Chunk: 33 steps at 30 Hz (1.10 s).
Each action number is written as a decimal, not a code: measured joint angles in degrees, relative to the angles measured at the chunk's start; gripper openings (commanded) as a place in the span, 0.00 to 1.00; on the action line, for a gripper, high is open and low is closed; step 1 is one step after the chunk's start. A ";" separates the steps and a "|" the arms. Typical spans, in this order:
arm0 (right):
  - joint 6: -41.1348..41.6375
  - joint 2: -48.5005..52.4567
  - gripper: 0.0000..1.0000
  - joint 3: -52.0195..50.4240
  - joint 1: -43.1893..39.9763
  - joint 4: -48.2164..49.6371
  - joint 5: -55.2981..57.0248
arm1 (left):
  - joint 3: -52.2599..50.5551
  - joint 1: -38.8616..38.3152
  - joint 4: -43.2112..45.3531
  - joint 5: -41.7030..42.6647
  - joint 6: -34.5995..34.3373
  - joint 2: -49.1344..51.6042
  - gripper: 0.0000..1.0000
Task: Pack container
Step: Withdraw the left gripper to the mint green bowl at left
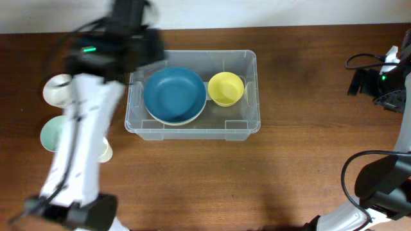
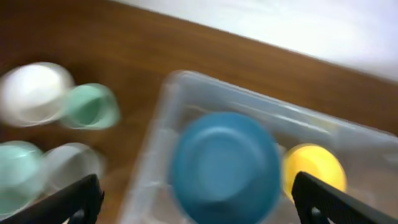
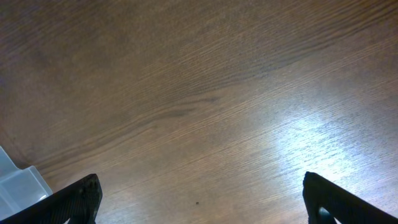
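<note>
- Left claw (image 2: 196, 182): fingers spread apart, nothing between them. It hangs over the left end of the container (image 1: 244, 119); the wrist view is smeared.
- Right claw (image 3: 200, 179): also apart and empty, over bare desk (image 3: 205, 93) well to the right of the container.
- Container sits mid-desk, holding a blue bowl (image 1: 174, 95) and a yellow bowl (image 1: 226, 88) side by side.
- Loose on the desk left of the container: white cup (image 1: 58, 88), mint cup (image 1: 48, 135), plus others too blurred to type.
- We judge the step in hand is fetching one of those. We'd take the one nearest the container and pinch one wall at its rim.
- We'd lift well above the container rim, then set it in the spare floor beside the yellow bowl.
- Risk: clipping the container wall on entry, so we keep the carry high.
</note>
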 measured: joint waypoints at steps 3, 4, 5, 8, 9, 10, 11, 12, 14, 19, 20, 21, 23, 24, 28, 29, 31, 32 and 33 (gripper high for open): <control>-0.04 0.00 0.99 0.00 0.00 0.00 0.00 | 0.11 6.54 -4.37 -0.50 -1.77 -3.76 0.99; 0.02 0.00 0.99 0.00 0.00 0.02 0.00 | 0.17 8.50 -5.84 -0.55 -2.60 -4.61 0.99; 0.00 0.00 0.99 0.00 0.00 0.00 0.00 | 0.20 10.80 -7.85 -0.66 -3.74 -5.55 0.99; 0.00 0.00 0.99 0.00 0.00 0.02 0.00 | 0.28 17.44 -13.46 -0.66 -7.34 -7.39 0.99; 0.00 0.00 0.99 0.00 0.00 0.02 0.00 | 0.28 19.71 -15.39 -0.70 -8.63 -7.69 0.99; -0.02 0.00 0.99 0.00 0.00 0.02 0.00 | 0.31 22.10 -17.20 -0.66 -9.99 -7.87 0.99; 0.02 0.00 0.99 0.00 0.00 0.02 0.00 | 0.31 24.17 -18.38 -0.72 -11.17 -7.89 0.99; 0.02 0.00 0.99 0.00 0.00 0.02 0.00 | 0.24 25.90 -18.99 -0.68 -12.11 -7.89 0.99; 0.02 0.00 0.99 0.00 0.00 0.02 0.00 | -0.37 29.35 -19.63 -0.55 -13.94 -7.89 0.99; 0.00 0.00 0.99 0.00 0.00 0.02 0.00 | -5.81 36.15 -18.12 1.11 -16.28 -8.02 0.99; 0.02 0.00 0.99 0.00 0.00 0.00 0.00 | -7.58 37.27 -17.57 1.36 -16.79 -8.02 0.99; -0.02 0.00 0.99 0.00 0.00 0.02 0.00 | -9.42 38.32 -16.92 1.77 -17.38 -8.02 0.99; 0.02 0.00 0.99 0.00 0.00 0.02 0.00 | -13.35 40.11 -15.26 2.23 -18.34 -8.07 0.99; 0.00 0.00 0.99 0.00 0.00 0.02 0.00 | -15.80 41.09 -13.94 2.40 -19.02 -8.07 1.00; -0.04 0.00 0.99 0.00 0.00 0.00 0.02 | -26.32 45.05 -7.08 3.34 -21.90 -8.04 0.99; 0.00 0.00 0.99 0.00 0.00 0.02 0.00 | -29.14 46.10 -4.61 4.00 -22.32 -8.04 0.99; 0.00 0.00 0.99 0.00 0.00 0.02 0.00 | -34.27 48.11 -0.15 5.46 -23.08 -8.00 0.99; 0.00 0.00 0.99 0.00 0.00 0.02 0.00 | -36.33 48.85 1.53 6.01 -23.32 -7.96 0.99; 0.02 0.00 0.99 0.00 0.00 0.02 0.00 | -39.04 49.77 4.04 6.60 -23.56 -7.87 0.99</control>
